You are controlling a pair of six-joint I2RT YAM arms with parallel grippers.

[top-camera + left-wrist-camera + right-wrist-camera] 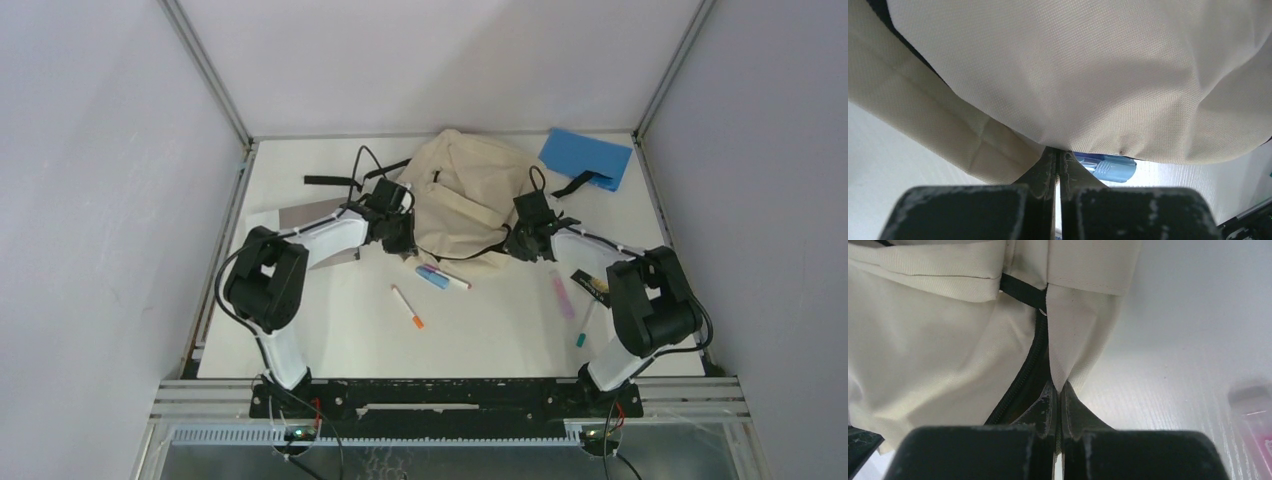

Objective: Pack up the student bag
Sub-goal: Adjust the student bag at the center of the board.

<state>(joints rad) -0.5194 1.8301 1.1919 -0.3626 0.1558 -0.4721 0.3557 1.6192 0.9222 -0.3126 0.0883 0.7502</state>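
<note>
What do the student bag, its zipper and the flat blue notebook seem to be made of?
The student bag: matte cream woven cloth, perhaps canvas; a fine weave grid and soft folds show. Its zipper: black, with small teeth, plastic or metal unclear. The blue notebook: flat, matte cover, likely paper or plastic; too small to tell.

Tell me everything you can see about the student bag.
The student bag is a large, soft cream-beige woven-fabric backpack with black straps and a black zipper. It lies slumped and creased at the far middle of the table. The left gripper pinches its near-left edge, the right gripper a fold beside the zipper. A blue pen lies just by its near edge.
</note>
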